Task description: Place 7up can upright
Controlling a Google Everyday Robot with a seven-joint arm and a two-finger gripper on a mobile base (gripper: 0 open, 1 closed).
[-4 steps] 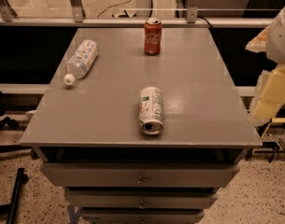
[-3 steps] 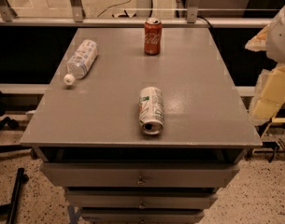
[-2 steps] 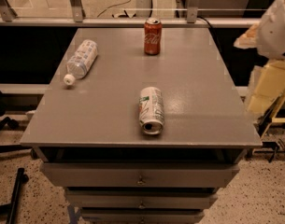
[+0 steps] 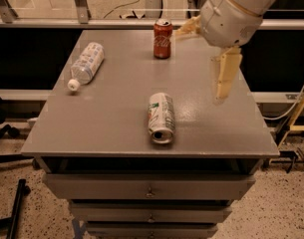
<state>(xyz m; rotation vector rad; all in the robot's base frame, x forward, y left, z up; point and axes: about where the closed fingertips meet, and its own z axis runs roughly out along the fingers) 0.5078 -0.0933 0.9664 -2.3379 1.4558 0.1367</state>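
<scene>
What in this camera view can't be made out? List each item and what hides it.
Camera view:
- Arm above the gripper, which hangs over the table's right rear: cut off by top edge.
- 7up can's far end: hidden by its own body.
- Label text on the water bottle: too blurred.

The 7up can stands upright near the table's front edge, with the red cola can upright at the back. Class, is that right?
No. The camera view shows the 7up can lying on its side there; the red cola can is upright at the back. The gripper hangs above the table's right side.
</scene>
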